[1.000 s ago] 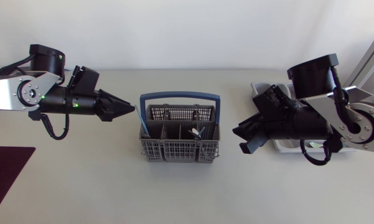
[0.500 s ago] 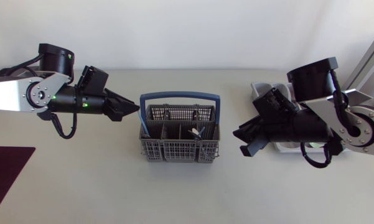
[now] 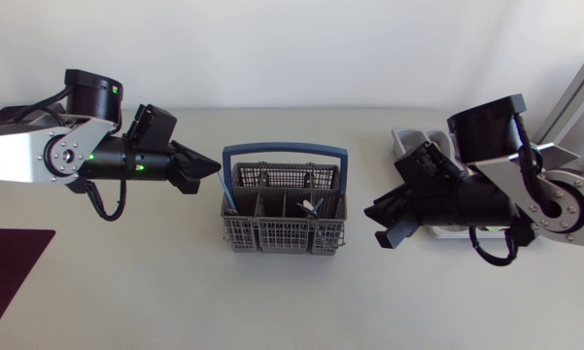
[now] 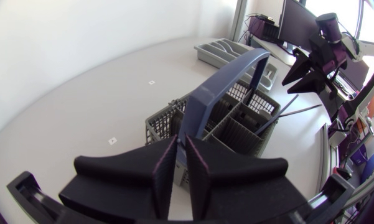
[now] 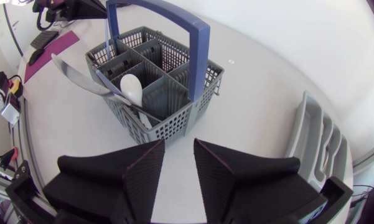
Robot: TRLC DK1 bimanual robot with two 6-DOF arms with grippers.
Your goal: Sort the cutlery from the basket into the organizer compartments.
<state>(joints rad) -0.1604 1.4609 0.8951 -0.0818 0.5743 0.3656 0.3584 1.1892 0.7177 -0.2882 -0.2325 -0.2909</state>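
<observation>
Step, as I judge it: the left arm taking out a piece of cutlery. Nothing is lifted yet and the cutlery seen sits in the basket.

Far left, near corner: a maroon mat [image 3: 10, 262], untouched.

Left arm [image 3: 68, 156] comes in level above the tabletop [image 3: 155, 301]. The left jaws are all but closed, with a thin slit between them and a piece of cutlery held. The tips sit just left of the basket [image 3: 282, 235], near its blue handle [image 3: 284, 151].

The basket stands upright mid-table, grey with gridded walls and several cells. In the right wrist view a white spoon [image 5: 132, 87] and a long metal piece [image 5: 74, 70] lean out of the cells nearest that arm. I cannot tell whether the metal piece is a knife or a fork.

Right arm [image 3: 486, 194] is to the right of the basket. The right jaws are parted a little and empty, aimed at the basket but apart from it.

Organizer [image 3: 413, 142] is at the far right and mostly hidden under the right arm. Its long compartments show better in the left wrist view [image 4: 227, 50].

Next move, probably: one arm drops its jaws over a leaning handle and opens wide enough to straddle it, clear of the blue handle and the grid walls. The spoon looks easiest for the right arm.

Surface: pale, matte, flat.
</observation>
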